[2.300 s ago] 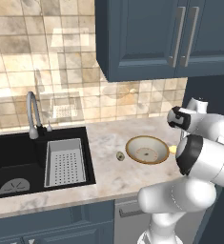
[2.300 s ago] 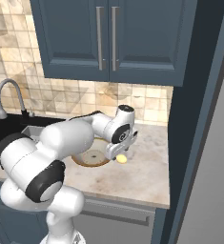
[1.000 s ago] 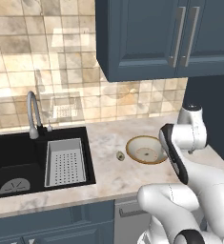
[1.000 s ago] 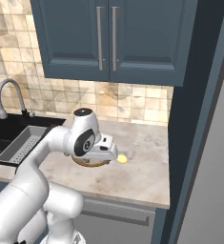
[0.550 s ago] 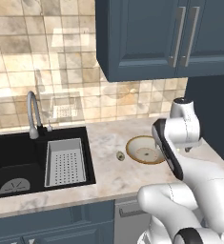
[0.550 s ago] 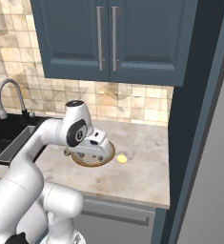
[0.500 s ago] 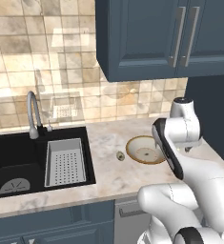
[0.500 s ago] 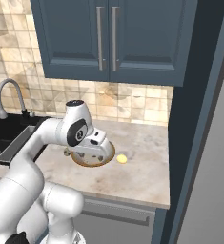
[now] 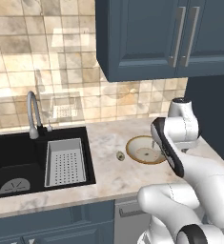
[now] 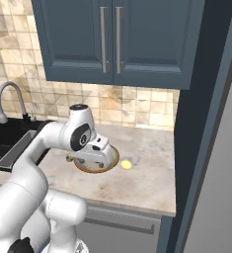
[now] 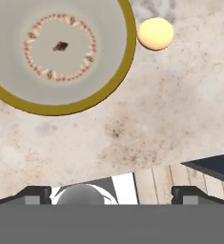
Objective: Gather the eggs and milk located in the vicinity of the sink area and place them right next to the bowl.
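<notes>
Beige tiled backsplash (image 9: pixel 61 71), navy wall cabinets (image 10: pixel 112 39) above a marbled stone counter (image 10: pixel 137 183).

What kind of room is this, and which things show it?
Very likely a home kitchen: a black sink with a curved faucet in a marble-look counter, dark blue wall cabinets, and a tiled backsplash.

One egg (image 10: pixel 126 164) and one bowl (image 9: pixel 132 144) are sitting on the counter. One strainer basket (image 9: pixel 64 162) is lying in the sink
</notes>
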